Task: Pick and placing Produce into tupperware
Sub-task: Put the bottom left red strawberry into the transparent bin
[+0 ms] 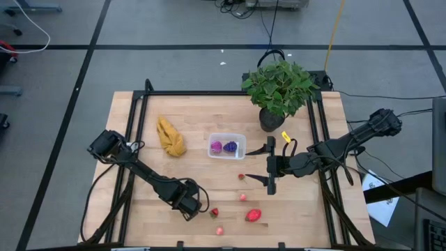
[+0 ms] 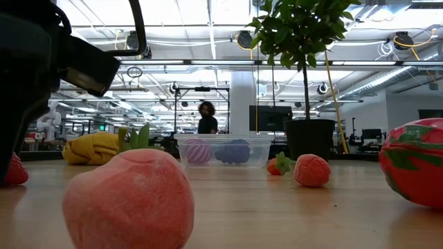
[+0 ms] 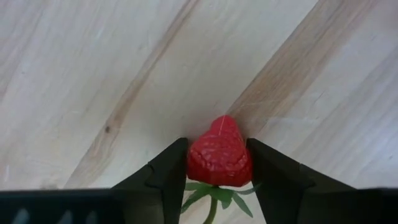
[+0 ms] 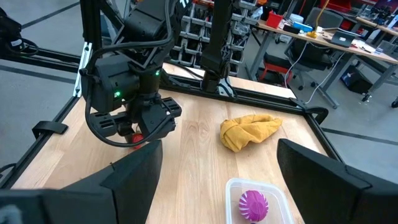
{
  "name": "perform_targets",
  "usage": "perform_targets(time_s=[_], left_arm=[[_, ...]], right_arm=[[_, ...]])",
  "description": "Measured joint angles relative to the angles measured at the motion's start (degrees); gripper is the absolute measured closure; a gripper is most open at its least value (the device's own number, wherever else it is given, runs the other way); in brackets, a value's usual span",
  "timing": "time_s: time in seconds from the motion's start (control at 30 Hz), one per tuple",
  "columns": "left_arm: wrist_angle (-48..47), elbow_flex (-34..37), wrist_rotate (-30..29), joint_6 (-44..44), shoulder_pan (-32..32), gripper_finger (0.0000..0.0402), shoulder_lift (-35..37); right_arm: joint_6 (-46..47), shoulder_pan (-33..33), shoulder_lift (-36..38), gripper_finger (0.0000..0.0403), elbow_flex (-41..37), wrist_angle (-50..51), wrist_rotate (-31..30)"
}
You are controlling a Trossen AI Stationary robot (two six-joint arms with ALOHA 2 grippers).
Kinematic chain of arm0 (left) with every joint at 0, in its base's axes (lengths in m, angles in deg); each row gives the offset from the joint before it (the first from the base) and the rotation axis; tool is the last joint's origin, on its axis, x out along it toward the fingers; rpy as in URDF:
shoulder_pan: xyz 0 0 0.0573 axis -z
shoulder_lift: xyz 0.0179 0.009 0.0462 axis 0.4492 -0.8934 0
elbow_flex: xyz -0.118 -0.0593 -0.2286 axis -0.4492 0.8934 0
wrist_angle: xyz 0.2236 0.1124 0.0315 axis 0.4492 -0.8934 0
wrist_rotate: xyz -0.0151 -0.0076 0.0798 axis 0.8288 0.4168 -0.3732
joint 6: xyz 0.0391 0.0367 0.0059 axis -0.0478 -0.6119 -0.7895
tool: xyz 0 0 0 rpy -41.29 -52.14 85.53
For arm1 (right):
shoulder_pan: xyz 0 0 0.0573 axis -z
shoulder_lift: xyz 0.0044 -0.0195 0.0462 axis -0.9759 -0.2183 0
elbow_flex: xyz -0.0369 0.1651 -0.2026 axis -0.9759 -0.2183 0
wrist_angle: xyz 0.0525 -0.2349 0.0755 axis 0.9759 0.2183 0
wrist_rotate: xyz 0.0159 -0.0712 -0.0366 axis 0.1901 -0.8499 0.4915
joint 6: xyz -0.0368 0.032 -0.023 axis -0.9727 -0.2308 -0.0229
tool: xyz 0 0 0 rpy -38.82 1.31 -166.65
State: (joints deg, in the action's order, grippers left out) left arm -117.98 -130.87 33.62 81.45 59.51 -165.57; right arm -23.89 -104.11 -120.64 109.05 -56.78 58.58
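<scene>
Pale butcher-block wood (image 1: 209, 178) carries everything. The left gripper (image 3: 217, 180) sits low near the table's front edge with a red strawberry (image 3: 219, 154) between its 2 fingers (image 3: 163, 177); both inner faces look to touch the berry's sides, so the claw is narrow and closed on it, though the fruit appears to rest on the wood yet. The clear tupperware (image 1: 227, 146) lies well apart, toward the middle of the table, already holding a pink piece (image 1: 216, 147) and a purple piece (image 1: 231, 147).

Good practice for the lift, as I judge it: rise straight up before travelling, since the berry tapers toward its tip and could squirt forward out of the pinch if dragged. Then cross toward the box on a path clear of the right gripper (image 1: 269, 166), which waits just beside the box with its fingers spread wide. Release low over the box's free corner. 5 more red pieces (image 1: 254, 215) lie loose nearby.
</scene>
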Motion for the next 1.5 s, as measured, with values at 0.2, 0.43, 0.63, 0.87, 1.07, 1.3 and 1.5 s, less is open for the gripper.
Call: perform_targets(time_s=[0.2, 0.43, 0.63, 0.87, 1.07, 1.3, 1.5], left_arm=[[0.0, 0.0, 0.1, -0.4, 0.0, 0.0272, 0.0], [0.0, 0.0, 0.2, -0.5, -0.2, 0.0258, 0.0], [-0.3, -1.0, 0.8, -1.7, -1.2, 0.0253, 0.2], [-1.0, -2.3, 0.9, -5.1, -3.1, 0.0263, 0.2], [-6.0, -5.2, 1.0, -9.8, -5.7, 0.0247, 0.2], [-17.1, -13.2, -4.7, -19.3, -10.5, 0.0245, 0.2], [-25.8, -20.4, -14.1, -27.8, -15.4, 0.0246, 0.3]], right_arm=[[0.0, 0.0, 0.0, 0.0094, 0.0, 0.0, 0.0], [0.0, 0.0, 0.0, 0.0094, 0.0, 0.0, 0.0], [0.0, 0.0, 0.0, 0.0094, 0.0, 0.0, 0.0], [0.0, 0.0, 0.0, 0.0094, 0.0, 0.0, 0.0], [0.0, 0.0, 0.0, 0.0094, 0.0, 0.0, 0.0], [-0.1, 0.0, 0.0, 0.0094, 0.0, 0.0, 0.0], [-0.4, 0.0, 0.0, 0.0094, 0.0, 0.0, 0.0]])
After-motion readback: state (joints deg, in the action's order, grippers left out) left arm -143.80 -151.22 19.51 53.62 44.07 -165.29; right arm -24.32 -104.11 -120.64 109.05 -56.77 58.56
